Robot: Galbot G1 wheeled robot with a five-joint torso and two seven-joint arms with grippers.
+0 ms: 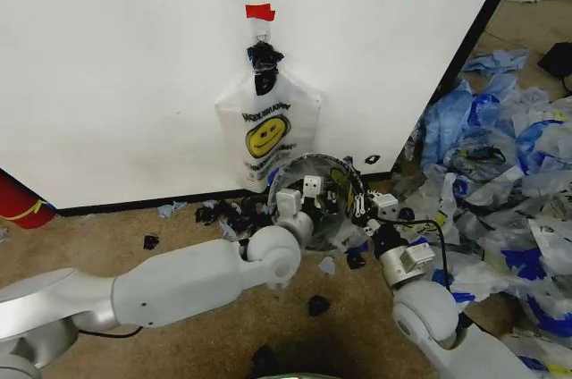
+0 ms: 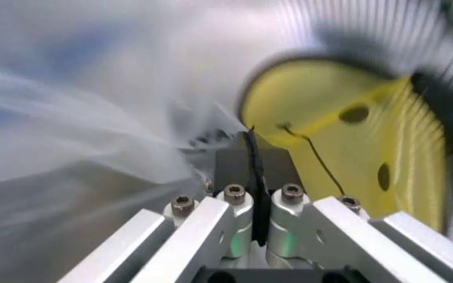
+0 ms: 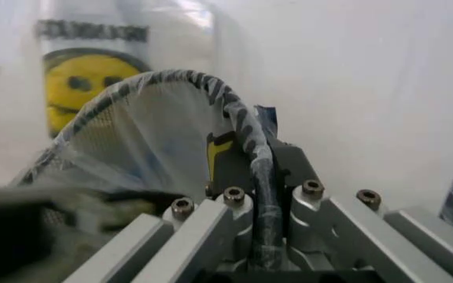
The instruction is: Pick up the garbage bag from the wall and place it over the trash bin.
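Item: garbage bag [image 1: 266,129], white, yellow smiley face, hanging on the wall [image 1: 116,66] from a hook just below a red tape piece [image 1: 260,12], black handles bunched at the hook. Untouched.

Item: trash bin [image 1: 323,193], black wire mesh, tilted with its mouth up and toward the robot, just below the hanging bag. A plastic film with a yellow print already lies against its rim and mesh.

Item: left gripper [image 2: 252,177], at the bin's near side; jaws pressed together on thin film.

Item: right gripper [image 3: 259,177], at the bin's right; jaws clamped on the film-wrapped rim.

Item: blue plastic bags [image 1: 500,147], heaped on the floor to the right.

Handling note: judged mid-fit on the bin. Both grips should stay firm, the film pulled evenly over the rim without tearing, the bin kept from rolling.
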